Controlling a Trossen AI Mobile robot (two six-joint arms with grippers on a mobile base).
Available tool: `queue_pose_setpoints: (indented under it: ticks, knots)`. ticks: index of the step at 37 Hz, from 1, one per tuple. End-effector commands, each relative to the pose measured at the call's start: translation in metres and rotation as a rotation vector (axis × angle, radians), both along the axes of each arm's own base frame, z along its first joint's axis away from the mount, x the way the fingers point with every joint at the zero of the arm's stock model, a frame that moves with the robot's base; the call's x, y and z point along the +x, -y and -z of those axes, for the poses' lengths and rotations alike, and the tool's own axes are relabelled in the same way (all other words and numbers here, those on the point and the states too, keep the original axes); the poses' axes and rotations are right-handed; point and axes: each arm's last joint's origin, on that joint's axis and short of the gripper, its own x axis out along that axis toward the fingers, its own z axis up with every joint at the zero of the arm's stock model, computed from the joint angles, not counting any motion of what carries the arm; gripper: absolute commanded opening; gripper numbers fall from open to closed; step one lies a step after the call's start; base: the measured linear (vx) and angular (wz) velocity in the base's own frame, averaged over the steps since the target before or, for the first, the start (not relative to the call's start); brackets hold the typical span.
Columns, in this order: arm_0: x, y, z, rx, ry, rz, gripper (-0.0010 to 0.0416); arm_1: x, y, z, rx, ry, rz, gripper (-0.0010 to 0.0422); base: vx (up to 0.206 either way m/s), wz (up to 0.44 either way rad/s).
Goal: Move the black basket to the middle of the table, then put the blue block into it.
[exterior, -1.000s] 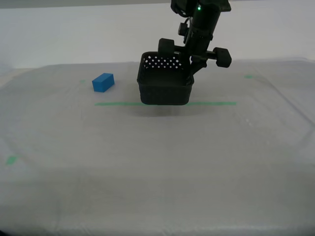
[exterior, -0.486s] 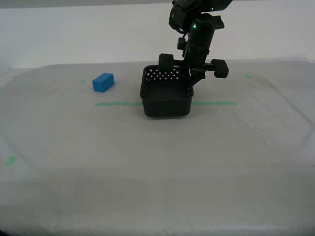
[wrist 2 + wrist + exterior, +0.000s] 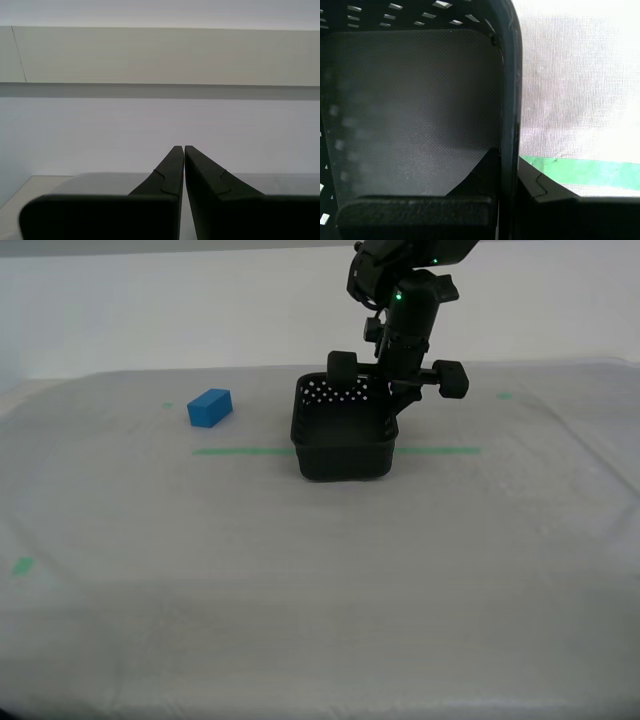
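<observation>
My first gripper (image 3: 392,412) clamps the black basket (image 3: 343,437) wall at frame centre; blue block (image 3: 209,407) unplaced, centre-left; my second gripper (image 3: 181,150) closed, empty.

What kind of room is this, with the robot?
Probably a robot test room, not a home. A bare table in pale cloth carries green tape marks, and only a black basket and blue block sit on it before a plain white wall.
</observation>
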Motion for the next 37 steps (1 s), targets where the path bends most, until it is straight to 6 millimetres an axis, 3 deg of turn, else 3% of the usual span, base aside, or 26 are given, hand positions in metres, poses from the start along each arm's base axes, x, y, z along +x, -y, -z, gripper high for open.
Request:
queue_pose_setpoints:
  ticks: [1,37]
  knots:
    - [0.0,0.0,0.0,0.0,0.003,0.003,0.0001,0.0,0.0,-0.001,0.001,0.007,0.0,0.0,0.0,0.0]
    - [-0.004,0.002,0.01,0.001,-0.009,0.001,0.0003,0.0,0.0,-0.001,0.001,0.007,0.0,0.0,0.0,0.0]
